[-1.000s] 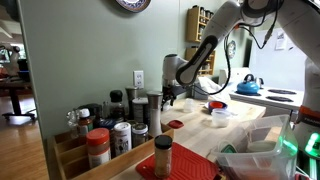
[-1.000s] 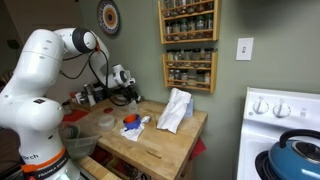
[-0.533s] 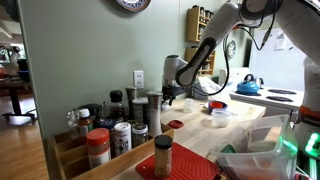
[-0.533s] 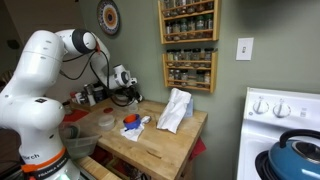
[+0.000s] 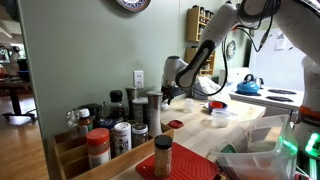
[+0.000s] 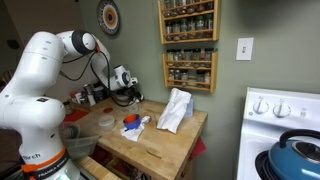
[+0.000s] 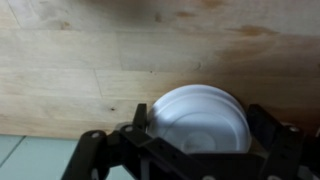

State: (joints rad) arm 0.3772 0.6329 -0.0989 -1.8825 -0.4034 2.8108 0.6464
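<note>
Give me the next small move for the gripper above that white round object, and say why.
Probably close the gripper on the white round object. In the wrist view it stands open, the white round object sits between its jaws, seen against the wooden counter, and no contact shows, so closing now without going lower seems right.
</note>
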